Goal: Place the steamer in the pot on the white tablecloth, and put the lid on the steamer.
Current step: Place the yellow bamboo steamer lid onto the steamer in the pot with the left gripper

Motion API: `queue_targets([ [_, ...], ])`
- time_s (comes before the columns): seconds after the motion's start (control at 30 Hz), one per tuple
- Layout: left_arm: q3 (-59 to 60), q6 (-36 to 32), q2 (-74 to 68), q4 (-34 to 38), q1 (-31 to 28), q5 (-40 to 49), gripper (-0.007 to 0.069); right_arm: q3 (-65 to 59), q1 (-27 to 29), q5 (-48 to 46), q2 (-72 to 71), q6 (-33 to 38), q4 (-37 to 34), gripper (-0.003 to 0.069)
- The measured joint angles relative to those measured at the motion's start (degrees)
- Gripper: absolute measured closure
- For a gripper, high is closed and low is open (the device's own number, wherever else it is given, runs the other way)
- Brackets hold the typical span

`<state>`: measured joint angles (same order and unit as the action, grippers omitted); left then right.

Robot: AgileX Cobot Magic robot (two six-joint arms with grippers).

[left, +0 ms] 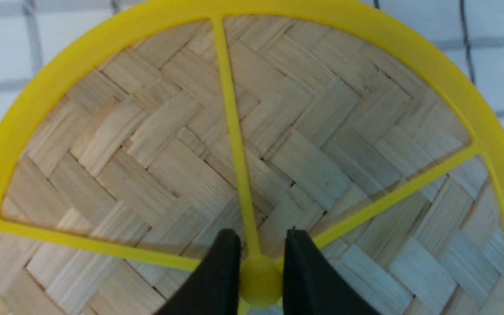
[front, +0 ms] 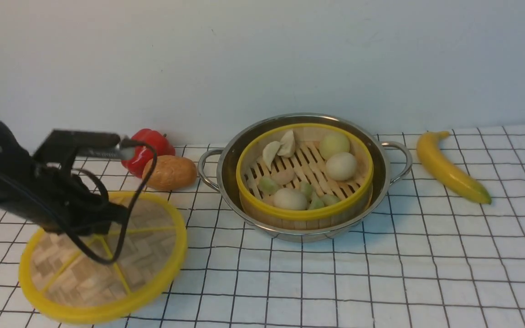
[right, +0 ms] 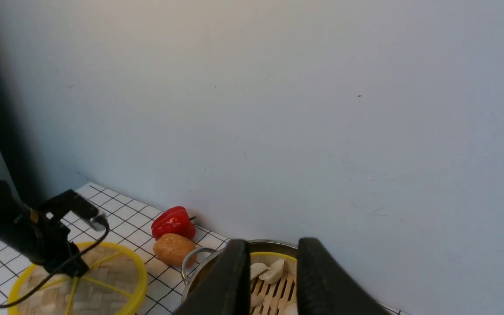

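Your landmark is the pot [front: 306, 234], which stands on the white tablecloth [front: 299, 287]. Inside it you have the steamer [front: 306, 214], holding round pale pieces [front: 290, 199] and wedge-shaped pieces [front: 287, 144]. To the left of the pot and nearer to you is the lid [front: 153, 282]. Your left claw [left: 261, 267] is above the middle of the lid and has its yellow knob [left: 260, 284] gripped between its fingers. Your right claw [right: 274, 262] is parted, with nothing between its fingers. Left of the pot, you see also a brown potato-like thing [front: 170, 173] and, just behind it, a red pepper [front: 146, 150]. A banana [front: 451, 168] lies to the right of the pot.
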<state>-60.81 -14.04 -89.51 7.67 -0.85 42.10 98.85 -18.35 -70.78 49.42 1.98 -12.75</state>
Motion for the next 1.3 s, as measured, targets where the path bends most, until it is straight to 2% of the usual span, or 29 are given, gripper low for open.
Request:
queue_targets([
  [0.2, -12.7, 0.7, -0.3, 0.5, 1.4, 3.1, 0.0511, 0.0, 0.0, 0.0, 0.0, -0.1, 0.0, 0.0479],
  [0.4, -26.6, -1.0, -8.8, 3.3, 13.7, 3.5, 0.0511, 0.0, 0.0, 0.0, 0.0, -1.3, -0.2, 0.0475],
  [0.7, -45.6, -0.5, -25.1, 3.6, 25.8, 8.7, 0.0511, 0.0, 0.0, 0.0, 0.0, -3.3, -0.2, 0.0471],
  [0.93, -54.5, -0.5, -32.7, 3.3, 28.2, 12.0, 0.0511, 0.0, 0.0, 0.0, 0.0, -4.7, -0.2, 0.0471],
  [1.3, -54.9, -0.5, -35.5, 0.5, 28.2, 10.0, 0.0511, 0.0, 0.0, 0.0, 0.0, -5.2, -0.4, 0.0466],
])
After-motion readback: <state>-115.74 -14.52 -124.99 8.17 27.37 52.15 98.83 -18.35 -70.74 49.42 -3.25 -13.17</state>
